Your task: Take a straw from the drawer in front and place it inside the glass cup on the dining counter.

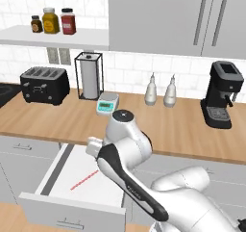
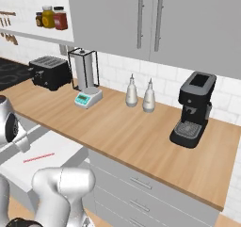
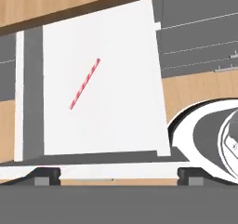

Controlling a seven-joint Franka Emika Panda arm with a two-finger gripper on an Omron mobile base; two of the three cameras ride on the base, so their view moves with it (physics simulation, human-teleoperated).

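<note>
Drawer [image 1: 53,175] is pulled open and the straw [image 3: 85,83] lies alone on its white floor, slanted, clear of every wall, so this looks like the reach for the pick, the very first step. In the hand view the two finger tips [image 3: 46,175] sit wide apart at the bottom edge, well above the drawer, jaws spread as far as they go, gripping nothing and touching nothing. The straw shows too from the left base [image 1: 84,180] and right base [image 2: 38,158] cameras, flat and untouched. Next move, by my reckoning: drop straight over the straw's middle, roll the wrist so the fingers straddle it crosswise, then pinch low, since it's thin and could skid on that slick floor
</note>
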